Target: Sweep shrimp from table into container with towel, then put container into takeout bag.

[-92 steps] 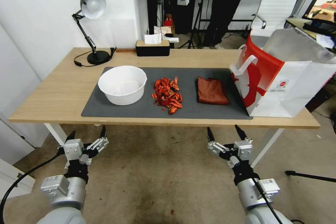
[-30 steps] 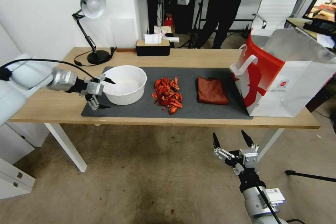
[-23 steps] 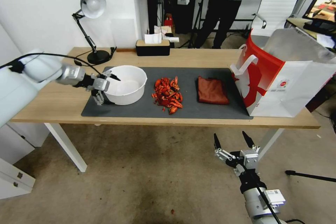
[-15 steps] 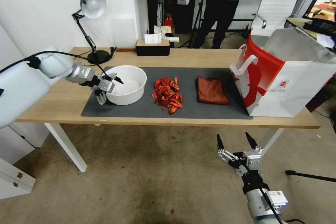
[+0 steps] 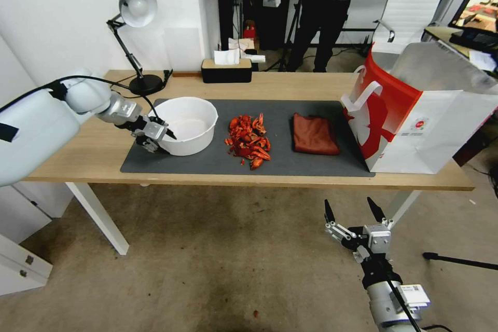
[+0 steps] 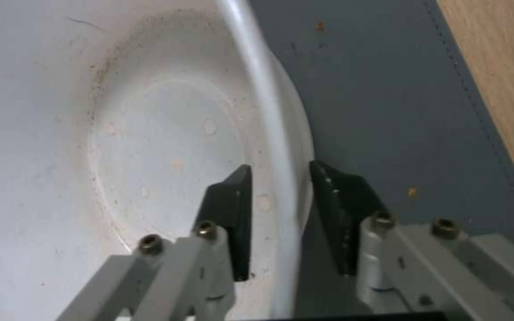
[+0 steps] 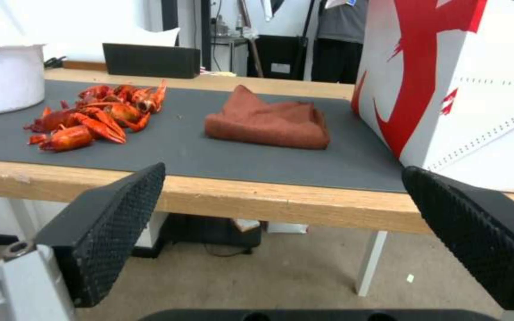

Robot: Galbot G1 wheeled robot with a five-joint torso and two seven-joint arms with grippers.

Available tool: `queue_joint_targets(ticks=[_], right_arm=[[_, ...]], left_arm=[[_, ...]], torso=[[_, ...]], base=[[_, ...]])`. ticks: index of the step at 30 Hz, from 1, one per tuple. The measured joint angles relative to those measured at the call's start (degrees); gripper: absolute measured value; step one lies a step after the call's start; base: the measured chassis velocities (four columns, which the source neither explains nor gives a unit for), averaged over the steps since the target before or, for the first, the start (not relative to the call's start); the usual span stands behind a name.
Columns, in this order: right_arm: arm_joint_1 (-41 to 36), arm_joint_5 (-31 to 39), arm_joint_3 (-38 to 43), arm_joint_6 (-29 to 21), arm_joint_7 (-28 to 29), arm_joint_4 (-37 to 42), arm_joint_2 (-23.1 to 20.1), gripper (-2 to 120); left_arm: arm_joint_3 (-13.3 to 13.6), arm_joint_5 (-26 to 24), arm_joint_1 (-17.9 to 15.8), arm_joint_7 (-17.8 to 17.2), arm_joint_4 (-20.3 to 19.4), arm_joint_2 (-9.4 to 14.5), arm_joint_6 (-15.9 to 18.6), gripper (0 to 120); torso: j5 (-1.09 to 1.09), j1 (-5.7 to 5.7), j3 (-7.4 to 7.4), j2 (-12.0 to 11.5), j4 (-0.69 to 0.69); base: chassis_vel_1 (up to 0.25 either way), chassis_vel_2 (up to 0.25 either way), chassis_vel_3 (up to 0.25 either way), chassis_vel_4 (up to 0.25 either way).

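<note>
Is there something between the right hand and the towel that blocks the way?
Nothing stands on the mat before the towel. But the right hand, fingers wide open, hangs in front of the table's front edge, so it must move forward over that edge first.

The table (image 5: pixel 93 145) bears a grey mat (image 5: pixel 290 163), lamp (image 5: pixel 136 36), tissue box (image 5: pixel 226 70) and takeout bag (image 5: pixel 415 114).

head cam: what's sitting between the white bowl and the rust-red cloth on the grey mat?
The heap of glossy red-orange shrimp shells lies between the round white plastic bowl and the rust-red cloth on the dark grey mat, touching neither. The head view shows it.
</note>
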Motion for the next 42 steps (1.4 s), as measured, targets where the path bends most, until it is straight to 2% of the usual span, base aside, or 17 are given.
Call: queue_joint_targets(ticks=[8, 17, 20, 21, 23, 24, 25, 27, 28, 29, 30, 31, 33, 37, 39, 40, 42], right_arm=[[-0.3, -0.2, 0.3, 0.4, -0.3, 0.1, 0.2, 100], [-0.8, -0.4, 0.6, 1.2, -0.6, 0.1, 0.4, 100], [-0.8, -0.4, 0.3, 1.3, -0.6, 0.1, 0.5, 100], [-0.8, -0.4, 0.3, 1.3, -0.6, 0.1, 0.5, 100], [-0.8, -0.5, -0.1, 1.4, -0.6, 0.1, 0.5, 100], [-0.8, -0.7, -0.3, 1.4, -0.6, 0.1, 0.5, 100], [-0.8, -0.7, -0.3, 1.4, -0.6, 0.1, 0.5, 100], [-0.8, -1.2, -0.6, 1.4, -0.6, 0.3, 0.5, 100], [-0.8, -1.2, -0.6, 1.4, -0.6, 0.3, 0.5, 100], [-0.9, -1.3, -0.7, 1.4, -0.6, 0.4, 0.5, 100], [-0.9, -1.4, -0.8, 1.4, -0.6, 0.4, 0.5, 100], [-0.9, -1.4, -0.8, 1.4, -0.6, 0.4, 0.5, 100], [-0.9, -1.5, -0.9, 1.4, -0.6, 0.6, 0.5, 100], [-0.9, -1.5, -0.9, 1.3, -0.6, 0.8, 0.7, 100], [-1.3, -1.5, -0.9, 1.4, -0.6, 1.2, 0.7, 100], [-1.3, -1.5, -0.9, 1.4, -0.6, 1.2, 0.7, 100], [-1.9, -1.5, -0.8, 1.4, -0.5, 1.6, 0.6, 100]], left_arm=[[-0.3, 0.7, 0.7, 1.4, 0.3, -0.3, -1.3, 1], [-4.5, 0.9, 3.3, 2.1, -3.5, 1.4, -3.7, 0], [-11.4, 1.9, 8.9, 1.0, -12.2, 6.8, -6.7, 0], [-11.4, 1.9, 8.9, 1.0, -12.2, 6.8, -6.7, 0], [-16.8, 3.1, 14.3, 0.3, -17.8, 10.5, -9.6, 0], [-20.9, 4.0, 19.1, -0.2, -22.1, 12.6, -11.4, 0], [-20.9, 4.0, 19.1, -0.2, -22.1, 12.6, -11.4, 0], [-29.2, 6.0, 29.2, -2.1, -30.7, 16.3, -15.0, 0], [-29.2, 6.0, 29.2, -2.1, -30.7, 16.3, -15.0, 0], [-33.0, 7.0, 35.0, -3.9, -34.7, 18.0, -16.3, 0], [-34.2, 7.5, 37.8, -4.8, -36.7, 18.9, -17.0, 0], [-34.2, 7.5, 37.8, -4.8, -36.7, 18.9, -17.0, 0], [-35.5, 10.0, 43.1, -6.9, -42.8, 21.0, -18.6, 0], [-35.5, 12.4, 44.0, -7.4, -46.0, 21.1, -19.0, 0], [-35.6, 18.0, 45.6, -7.9, -48.2, 20.4, -21.2, 0], [-35.6, 18.0, 45.6, -7.9, -48.2, 20.4, -21.2, 0], [-35.8, 24.1, 49.2, -8.5, -48.3, 19.8, -24.2, 0]], torso=[[0.0, 0.0, 0.0, 0.0, 0.0], [-0.01, 0.0, 0.0, 0.0, -0.01], [0.0, -0.01, -0.01, 0.0, -0.01], [0.0, -0.01, -0.01, 0.0, -0.01], [0.0, -0.01, -0.01, 0.0, 0.01], [0.02, -0.01, -0.01, 0.0, 0.03], [0.02, -0.01, -0.01, 0.0, 0.03], [-0.01, -0.02, -0.01, 0.0, 0.0], [-0.01, -0.02, -0.01, 0.0, 0.0], [0.04, -0.02, -0.02, 0.0, 0.03], [0.01, -0.02, -0.01, 0.0, 0.03], [0.01, -0.02, -0.01, 0.0, 0.03], [0.01, -0.02, -0.01, 0.0, 0.02], [-0.01, -0.02, -0.01, 0.0, -0.02], [0.02, -0.01, 0.0, 0.0, -0.03], [0.02, -0.01, 0.0, 0.0, -0.03], [0.01, -0.01, -0.01, 0.0, -0.01]], base=[[0.0, 0.0, 0.0, 0.0], [0.0, 0.0, 0.0, 0.0], [0.0, 0.0, 0.0, 0.0], [0.0, 0.0, 0.0, 0.0], [0.0, 0.0, 0.0, 0.0], [0.0, 0.0, 0.0, 0.0], [0.0, 0.0, 0.0, 0.0], [0.0, 0.0, 0.0, 0.0], [0.0, 0.0, 0.0, 0.0], [0.0, 0.0, 0.0, 0.0], [0.0, 0.0, 0.0, 0.0], [0.0, 0.0, 0.0, 0.0], [0.0, 0.0, 0.0, 0.0], [0.0, 0.0, 0.0, 0.0], [0.0, 0.0, 0.0, 0.0], [0.0, 0.0, 0.0, 0.0], [0.0, 0.0, 0.0, 0.0]])
